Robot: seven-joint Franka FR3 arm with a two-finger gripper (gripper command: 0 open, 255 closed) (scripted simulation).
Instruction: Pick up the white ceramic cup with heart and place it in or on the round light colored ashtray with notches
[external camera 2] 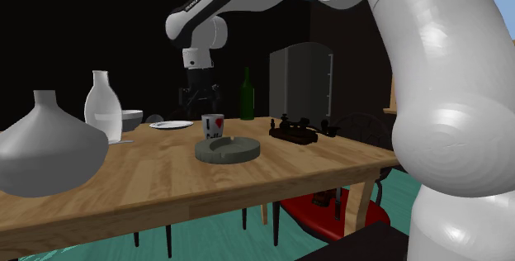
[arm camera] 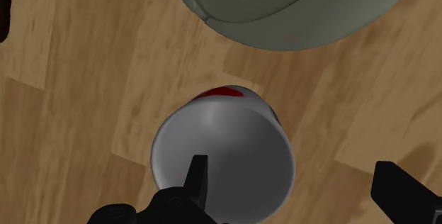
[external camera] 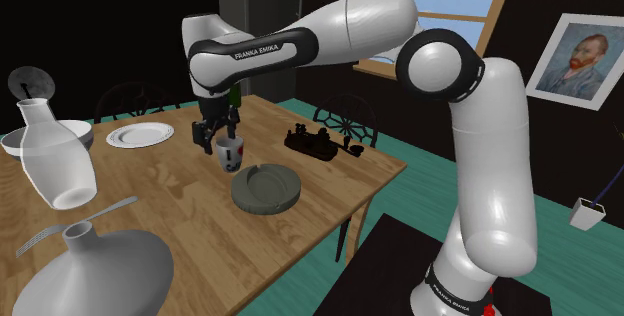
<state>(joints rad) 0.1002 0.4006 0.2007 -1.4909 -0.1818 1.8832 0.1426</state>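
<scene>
The white cup [external camera: 231, 151] with a red heart stands upright on the wooden table [external camera: 330, 179], right beside the round grey ashtray [external camera: 267, 187] with notches in its rim. My gripper [external camera: 217, 132] hangs open just above the cup, on its side away from the ashtray. In the wrist view one finger [arm camera: 198, 178] sits over the cup's [arm camera: 223, 155] opening and the other finger [arm camera: 401, 191] stands well outside its rim; neither touches it. The ashtray [arm camera: 290, 6] lies just in front of the cup. From the second exterior view the gripper [external camera 2: 200, 102] is above and behind the cup [external camera 2: 213, 125], with the ashtray [external camera 2: 228, 149] in front.
A dark green bottle [external camera 2: 247, 94] stands behind the cup, and a black device [external camera: 320, 144] lies near the table's far edge. A white plate [external camera: 139, 135], a bowl and two pale vases [external camera: 55, 159] occupy the shoulder view's left. Chairs stand around the table.
</scene>
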